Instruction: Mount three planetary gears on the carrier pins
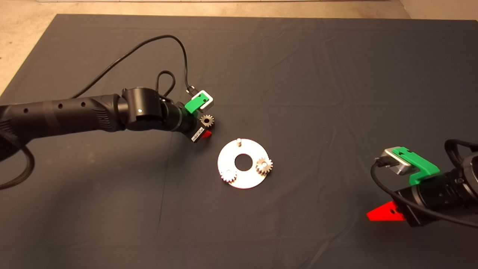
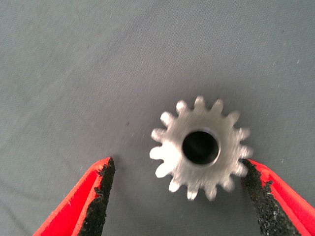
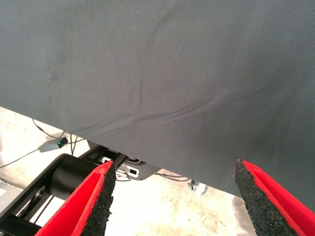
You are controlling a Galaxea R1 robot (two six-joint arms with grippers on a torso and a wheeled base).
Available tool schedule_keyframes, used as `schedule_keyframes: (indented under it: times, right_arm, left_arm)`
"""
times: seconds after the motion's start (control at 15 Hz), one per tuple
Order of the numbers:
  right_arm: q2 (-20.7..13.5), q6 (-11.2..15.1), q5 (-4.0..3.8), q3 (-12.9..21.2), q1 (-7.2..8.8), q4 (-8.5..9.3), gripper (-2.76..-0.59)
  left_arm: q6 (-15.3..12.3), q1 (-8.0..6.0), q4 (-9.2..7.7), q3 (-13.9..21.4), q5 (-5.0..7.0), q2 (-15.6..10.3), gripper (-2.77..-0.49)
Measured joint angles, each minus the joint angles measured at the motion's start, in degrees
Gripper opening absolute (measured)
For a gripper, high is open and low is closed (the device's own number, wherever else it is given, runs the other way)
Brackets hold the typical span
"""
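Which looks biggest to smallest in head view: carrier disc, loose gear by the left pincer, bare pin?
1. Carrier disc, clearly largest.
2. Loose gear beside the left pincer; it looks about the same as the two mounted gears.
3. Bare pin, smallest.

Dark creased mat [image 1: 298, 74] over pale speckled floor [image 1: 22, 45]

Both arms black, ribbed sleeve and round holes along left arm [image 1: 74, 112]; green bracket [image 1: 197, 102] carrying silver wrist camera; thin black cable [image 1: 149, 43] looping above; white barcode label [image 1: 198, 134] near wrist; red fingers [image 3: 83, 206] faced with gritty black pads [image 3: 101, 196].
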Motion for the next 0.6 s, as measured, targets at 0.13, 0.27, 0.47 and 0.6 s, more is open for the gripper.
schedule_keyframes:
  times: [0.13, 0.27, 0.47, 0.6]
  right_arm:
    - [0.0, 0.0, 0.02, 0.0, 0.00, 0.02, -1.58]
    - [0.0, 0.0, 0.05, 0.0, 0.00, 0.02, -1.58]
    - [0.0, 0.0, 0.02, 0.0, 0.00, 0.02, -1.58]
    - [0.0, 0.0, 0.02, 0.0, 0.00, 0.02, -1.58]
  left_arm:
    - [0.0, -0.06, -0.12, -0.7, -0.16, 0.8, -1.48]
    - [0.2, -0.30, -0.17, -1.5, -0.13, 1.6, -1.48]
    - [0.8, -0.33, -0.17, -1.8, -0.18, 1.8, -1.48]
    - [0.8, -0.33, -0.22, -1.9, -0.33, 1.9, -1.49]
